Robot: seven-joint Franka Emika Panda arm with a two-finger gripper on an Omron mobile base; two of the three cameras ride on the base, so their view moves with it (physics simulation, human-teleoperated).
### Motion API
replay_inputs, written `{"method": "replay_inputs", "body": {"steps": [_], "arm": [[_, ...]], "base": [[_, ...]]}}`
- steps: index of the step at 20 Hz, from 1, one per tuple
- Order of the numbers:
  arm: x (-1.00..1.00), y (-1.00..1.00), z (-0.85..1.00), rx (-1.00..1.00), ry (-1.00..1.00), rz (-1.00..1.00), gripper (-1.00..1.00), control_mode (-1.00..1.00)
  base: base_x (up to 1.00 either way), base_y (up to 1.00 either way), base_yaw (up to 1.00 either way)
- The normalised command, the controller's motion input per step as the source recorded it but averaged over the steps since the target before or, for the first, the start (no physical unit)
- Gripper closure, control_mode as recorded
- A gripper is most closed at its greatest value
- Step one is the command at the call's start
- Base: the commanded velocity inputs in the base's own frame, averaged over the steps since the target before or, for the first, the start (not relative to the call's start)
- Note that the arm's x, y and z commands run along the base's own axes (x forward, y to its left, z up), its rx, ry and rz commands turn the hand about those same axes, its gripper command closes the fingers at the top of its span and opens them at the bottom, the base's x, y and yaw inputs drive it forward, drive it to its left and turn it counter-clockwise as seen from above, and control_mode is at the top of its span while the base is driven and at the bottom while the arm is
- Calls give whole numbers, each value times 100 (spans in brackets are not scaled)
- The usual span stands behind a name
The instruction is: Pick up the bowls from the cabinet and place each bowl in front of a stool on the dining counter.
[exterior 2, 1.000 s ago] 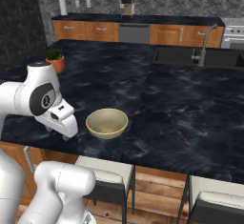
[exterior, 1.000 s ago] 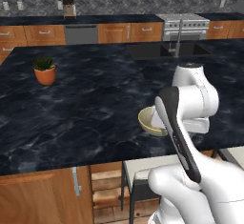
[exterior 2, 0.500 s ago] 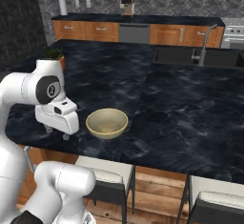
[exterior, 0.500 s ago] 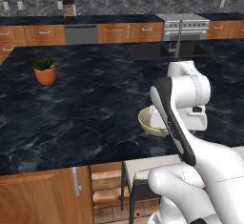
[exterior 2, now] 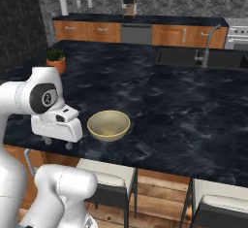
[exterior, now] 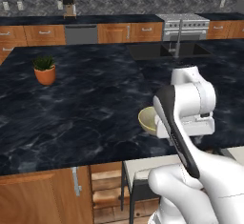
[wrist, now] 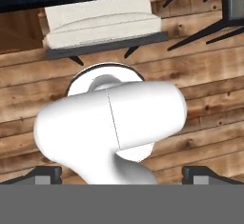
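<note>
Pale beige-olive bowl (exterior 2: 108,125) is sitting upright on the dining counter (exterior 2: 160,101), near the counter's front edge, at about 7 o'clock from the middle of the black marble top in the right base view. In the left base view the same bowl (exterior: 147,120) is showing partly behind the white arm, at 5 o'clock from the counter's centre.

Gripper (exterior 2: 57,141) is hanging just beside the bowl, at its 9 o'clock in the right base view, apart from it and carrying nothing. Its fingers are standing spread wide and released; in the hand view the gripper (wrist: 122,174) is showing its two dark tips far apart at the bottom corners, pointing down toward the plank floor (wrist: 200,89).

A stool (exterior 2: 107,178) with a cream seat is standing under the counter edge directly at 6 o'clock from the bowl; a second stool (exterior 2: 220,205) is sitting well apart at 4 o'clock. The hand view is catching a cream stool seat (wrist: 102,25) at 12 o'clock.

Terracotta plant pot (exterior: 45,70) is standing on the counter at 10 o'clock, well apart from the bowl. Sink (exterior 2: 201,59) with faucet is lying at 2 o'clock.
</note>
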Motion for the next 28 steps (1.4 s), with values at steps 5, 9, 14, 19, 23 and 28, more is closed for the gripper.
{"method": "replay_inputs", "body": {"steps": [5, 9, 14, 19, 23, 28], "arm": [[0, 0, 0, 0, -1, 0, -100, -100], [-1, 1, 0, 0, 0, 0, -100, -100], [-3, 4, 0, 0, 0, 0, -100, 100], [0, 0, 0, 0, 0, 0, -100, 100], [0, 0, 0, 0, 0, 0, -100, 100], [0, 0, 0, 0, 0, 0, -100, 100]], "base": [[0, 0, 0], [0, 0, 0], [-17, 49, 0], [-26, 100, 0], [-27, 100, 0], [-22, 100, 0]]}}
